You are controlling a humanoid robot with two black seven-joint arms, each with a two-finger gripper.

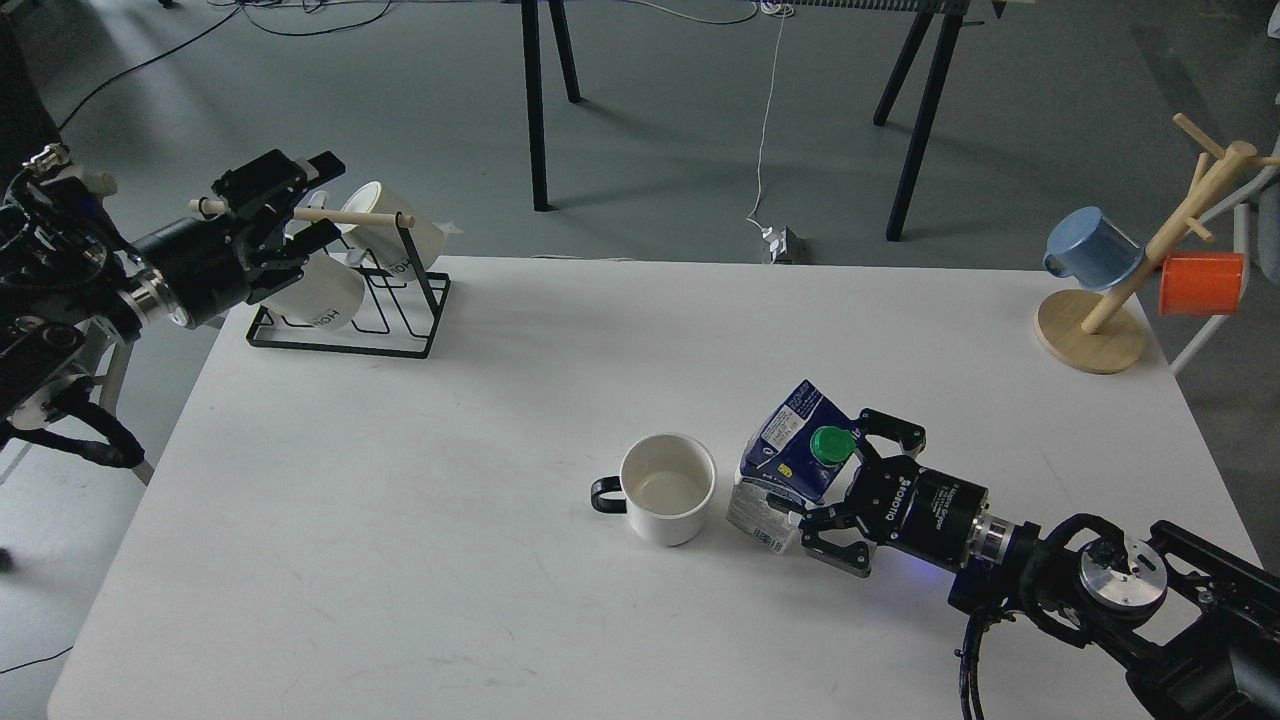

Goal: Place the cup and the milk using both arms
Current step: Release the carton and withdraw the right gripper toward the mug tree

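Note:
The cup (667,489), a short white mug with a black loop handle pointing left, stands upright at the middle of the white table (400,520). The milk (782,460), a blue and white carton with a green cap, stands just right of the cup, close to it. My right gripper (836,476) comes in from the lower right. Its fingers are spread wide on either side of the carton's right part, without squeezing it. My left gripper (328,197) is open and empty, raised at the far left in front of the mug rack.
A black wire rack (345,335) with cream lettered mugs stands at the table's back left corner, right behind my left gripper. A wooden mug tree (1110,300) with a blue mug (1090,248) and an orange mug (1200,283) stands at the back right.

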